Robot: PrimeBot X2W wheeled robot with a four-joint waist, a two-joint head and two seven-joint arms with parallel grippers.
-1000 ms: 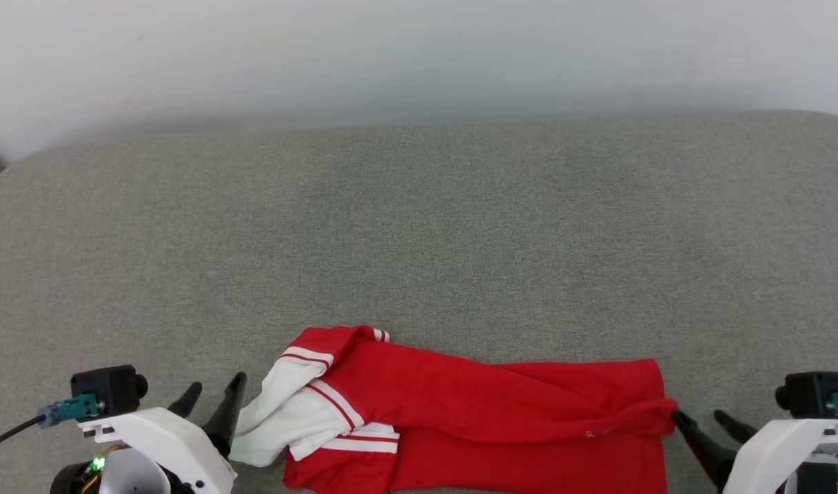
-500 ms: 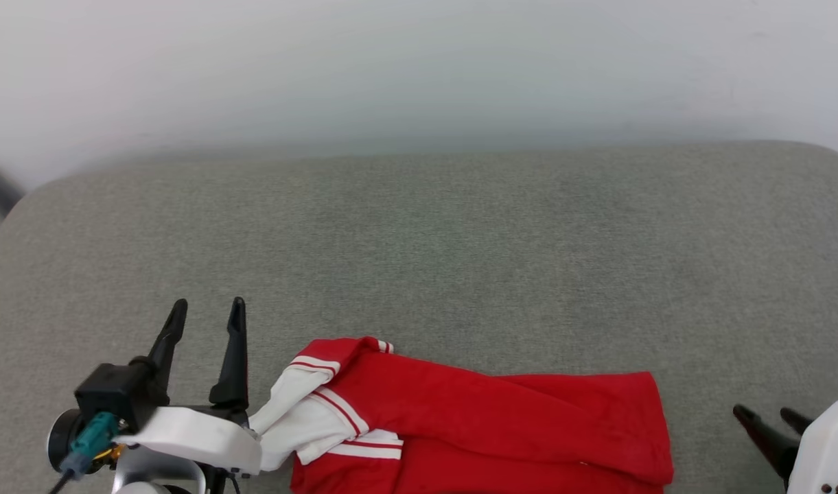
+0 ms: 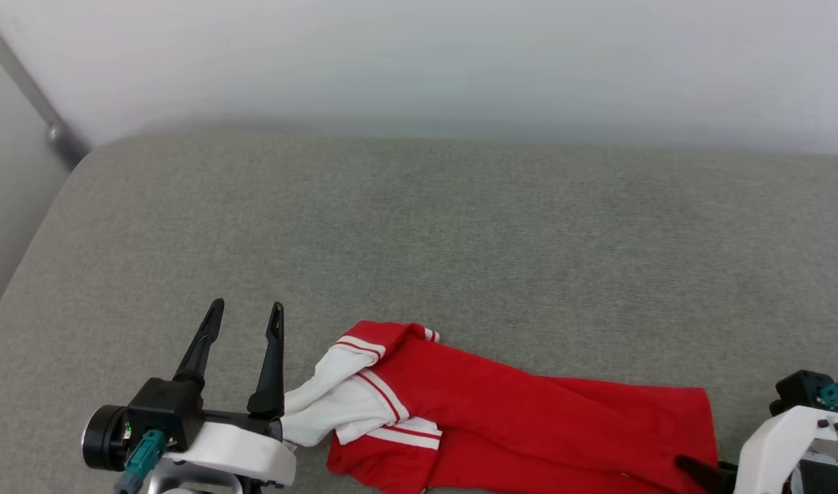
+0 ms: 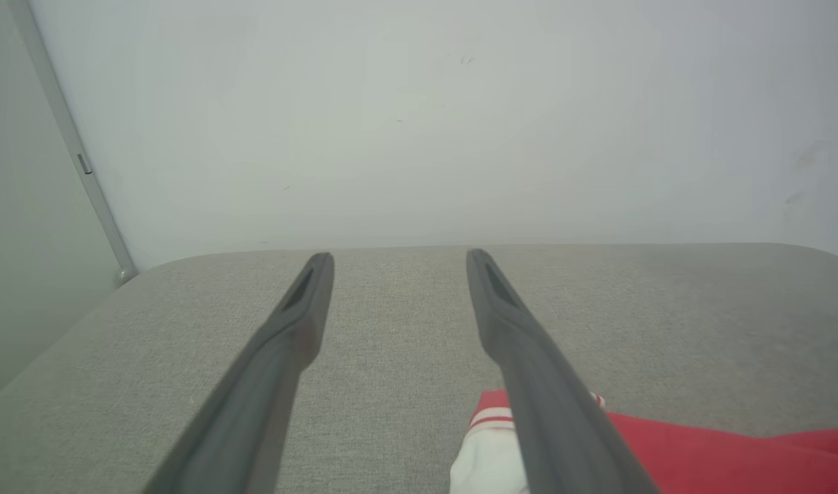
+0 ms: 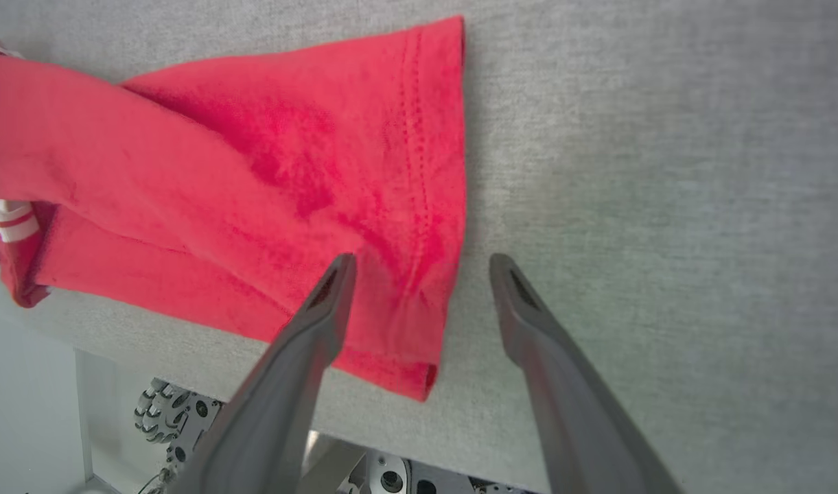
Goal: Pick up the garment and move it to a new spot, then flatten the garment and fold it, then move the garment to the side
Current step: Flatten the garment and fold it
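Note:
The garment (image 3: pixel 528 425) lies bunched along the near edge of the grey padded table (image 3: pixel 419 240). It is red, with a white red-striped sleeve (image 3: pixel 336 398) at its left end. My left gripper (image 3: pixel 246 307) stands open just left of that sleeve, fingers pointing away over bare table, nothing between them. In the left wrist view the left gripper (image 4: pixel 399 255) is open, with the garment (image 4: pixel 707 453) at the lower right. My right gripper (image 5: pixel 422 261) hovers open over the garment's (image 5: pixel 254 171) right hem corner, one finger above the cloth, one above the table.
A white wall (image 3: pixel 419 62) rises behind the table. A metal pole (image 3: pixel 27 89) runs down at the far left by the table's rounded corner. The near table edge (image 5: pixel 206 343) shows in the right wrist view, with my wheeled base (image 5: pixel 178 418) below it.
The head camera has turned, shifting the whole picture. My left gripper rose from beside the sleeve, with more of its fingers showing. My right gripper is still at the hem corner.

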